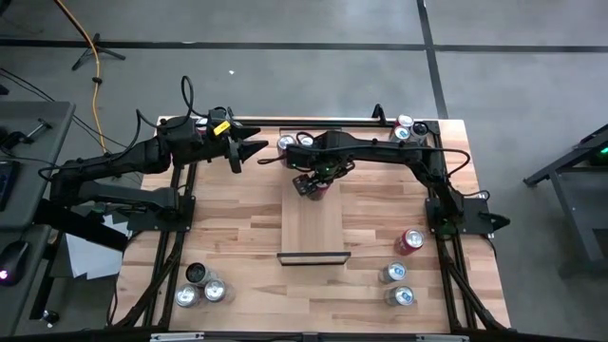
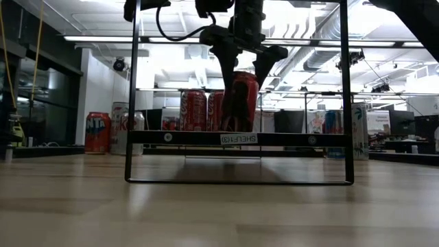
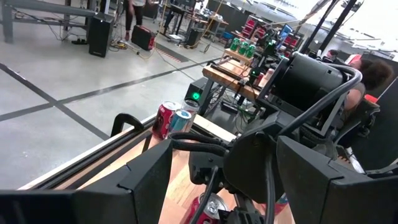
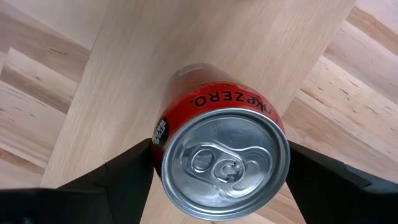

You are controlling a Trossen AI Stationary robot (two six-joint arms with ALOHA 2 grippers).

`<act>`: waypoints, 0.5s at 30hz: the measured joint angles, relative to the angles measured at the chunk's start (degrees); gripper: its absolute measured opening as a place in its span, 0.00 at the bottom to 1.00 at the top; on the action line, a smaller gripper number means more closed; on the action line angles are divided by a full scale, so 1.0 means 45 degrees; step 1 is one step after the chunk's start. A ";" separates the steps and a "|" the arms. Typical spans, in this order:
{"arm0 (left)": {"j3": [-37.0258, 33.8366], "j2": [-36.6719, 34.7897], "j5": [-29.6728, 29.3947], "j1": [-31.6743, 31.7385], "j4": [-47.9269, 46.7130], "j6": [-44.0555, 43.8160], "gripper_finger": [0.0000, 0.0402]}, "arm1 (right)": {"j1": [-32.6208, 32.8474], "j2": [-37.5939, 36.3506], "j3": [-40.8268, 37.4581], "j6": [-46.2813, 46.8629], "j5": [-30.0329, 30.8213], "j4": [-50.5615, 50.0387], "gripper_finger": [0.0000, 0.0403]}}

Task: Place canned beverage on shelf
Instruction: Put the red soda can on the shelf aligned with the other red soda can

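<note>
Over the shelf [image 1: 314, 228] far end, right claw [image 1: 313, 185] clamps red can [image 4: 219, 155].

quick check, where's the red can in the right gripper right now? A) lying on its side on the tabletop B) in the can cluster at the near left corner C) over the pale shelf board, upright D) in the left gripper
C: the right gripper has its fingers on either side of the upright red can, and the right wrist view shows the pale shelf board directly beneath it.
</note>
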 joint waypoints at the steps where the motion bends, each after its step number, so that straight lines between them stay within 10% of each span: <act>1: 0.0000 0.0000 0.0000 0.0000 0.0000 0.0000 0.60 | 0.0000 0.0000 0.0000 -0.0009 0.0005 -0.0002 0.78; 15: 0.0000 0.0000 0.0000 -0.0001 -0.0005 0.0005 0.60 | 0.0048 0.0000 0.0000 0.0002 -0.0390 0.0012 0.97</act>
